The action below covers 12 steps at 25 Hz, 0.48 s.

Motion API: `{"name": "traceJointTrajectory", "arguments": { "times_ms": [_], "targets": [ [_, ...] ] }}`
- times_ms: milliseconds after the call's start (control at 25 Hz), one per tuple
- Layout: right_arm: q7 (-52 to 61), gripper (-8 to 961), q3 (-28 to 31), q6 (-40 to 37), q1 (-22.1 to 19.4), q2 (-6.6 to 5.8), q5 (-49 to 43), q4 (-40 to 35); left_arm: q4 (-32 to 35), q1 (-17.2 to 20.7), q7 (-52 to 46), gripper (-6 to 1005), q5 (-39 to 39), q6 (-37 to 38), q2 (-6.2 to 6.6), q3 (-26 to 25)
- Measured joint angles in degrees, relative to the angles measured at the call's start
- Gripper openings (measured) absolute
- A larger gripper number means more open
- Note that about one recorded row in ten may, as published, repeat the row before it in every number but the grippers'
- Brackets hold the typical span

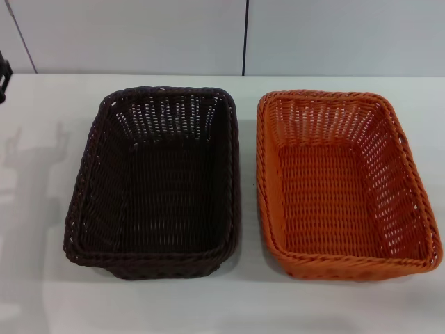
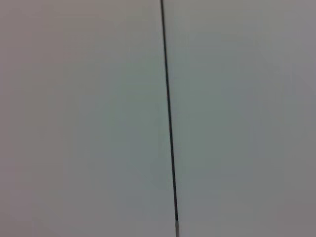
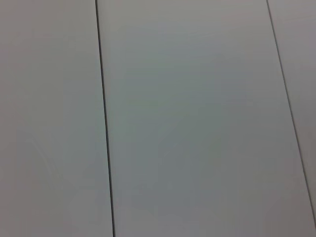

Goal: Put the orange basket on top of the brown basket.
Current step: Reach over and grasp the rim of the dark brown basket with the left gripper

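Note:
The orange basket (image 1: 341,184) stands on the white table (image 1: 42,292) at the right in the head view, empty and upright. The brown basket (image 1: 156,181) stands beside it on the left, empty and upright, with a narrow gap between the two. Of the grippers, only the edge of the left one shows in the head view, at the far left. The left wrist view and the right wrist view show only pale wall panels with dark seams, no basket and no fingers.
The dark edge of the left gripper shows at the far left edge of the table. A pale panelled wall (image 1: 243,35) with a dark vertical seam rises behind the table. Bare table lies in front of the baskets and to the left of the brown one.

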Motion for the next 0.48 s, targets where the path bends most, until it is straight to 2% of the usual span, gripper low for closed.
{"name": "traceJointTrajectory", "arguments": {
  "times_ms": [320,360,480],
  "targets": [
    [0.0,755,0.0,0.0,0.1,-0.05,0.0,0.1,3.4,0.3,-11.8,784,3.8,11.5,0.01,2.6],
    [0.0,755,-0.1,-0.1,0.1,-0.05,0.0,0.0,4.4,0.4,-14.8,784,7.8,13.2,0.03,2.7],
    [0.0,755,-0.1,0.0,0.2,-0.11,0.0,0.0,2.2,1.1,-15.0,785,10.7,9.3,0.3,2.1]
  ]
}}
